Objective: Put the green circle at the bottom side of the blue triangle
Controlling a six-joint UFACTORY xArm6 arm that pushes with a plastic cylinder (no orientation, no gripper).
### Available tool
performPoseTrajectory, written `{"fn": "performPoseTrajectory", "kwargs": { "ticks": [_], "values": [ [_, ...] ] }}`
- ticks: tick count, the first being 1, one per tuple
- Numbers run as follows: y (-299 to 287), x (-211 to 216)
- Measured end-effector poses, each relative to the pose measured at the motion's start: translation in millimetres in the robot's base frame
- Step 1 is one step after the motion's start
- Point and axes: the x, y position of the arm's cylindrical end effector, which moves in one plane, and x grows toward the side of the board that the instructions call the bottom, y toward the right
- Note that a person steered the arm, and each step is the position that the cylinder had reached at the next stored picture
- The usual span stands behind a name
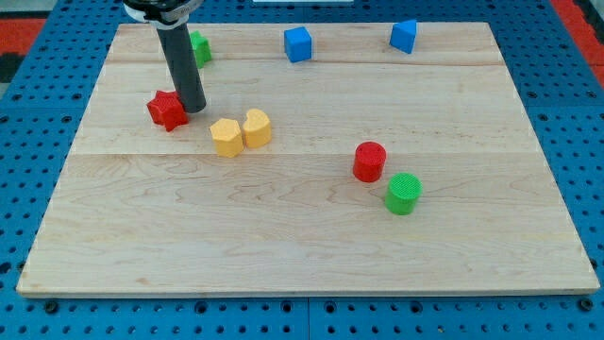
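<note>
The green circle [403, 194] lies at the view's lower right, touching or nearly touching the red circle [369, 161] up and to its left. The blue triangle [404, 36] sits near the top edge at the right, far above the green circle. My tip [193, 108] rests on the board at the upper left, just right of the red star [167, 110], and far from both task blocks.
A blue cube [297, 43] sits at the top centre. A green block [200, 47] is partly hidden behind the rod at the top left. Two yellow blocks [226, 137] [256, 127] touch each other right of and below my tip. The wooden board [302, 255] has blue pegboard around it.
</note>
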Motion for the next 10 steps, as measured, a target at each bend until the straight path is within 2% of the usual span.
{"fn": "performPoseTrajectory", "kwargs": {
  "ticks": [2, 3, 4, 5, 6, 8, 10],
  "values": [
    [31.2, 46.4],
    [32.3, 98.0],
    [122.7, 129.8],
    [212.8, 139.8],
    [239.6, 154.7],
    [337.2, 146.1],
    [319.3, 99.4]
  ]
}}
